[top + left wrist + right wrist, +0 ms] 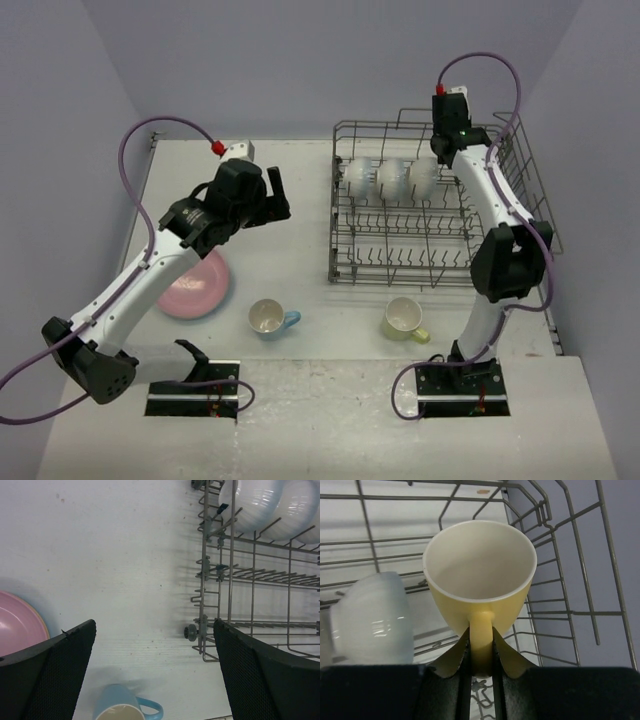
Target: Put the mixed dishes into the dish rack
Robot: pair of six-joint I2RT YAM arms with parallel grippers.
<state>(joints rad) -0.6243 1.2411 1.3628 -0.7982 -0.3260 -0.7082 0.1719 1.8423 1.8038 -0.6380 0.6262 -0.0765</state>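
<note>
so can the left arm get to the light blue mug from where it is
Probably yes: the left fingers are open and empty, and the light blue mug stands upright on the table close by, with nothing between them.

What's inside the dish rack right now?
Three white bowls stand along the far row of the dish rack. The right hand holds a yellow mug by its handle at the far right corner. The right arm hides the right side.
</note>
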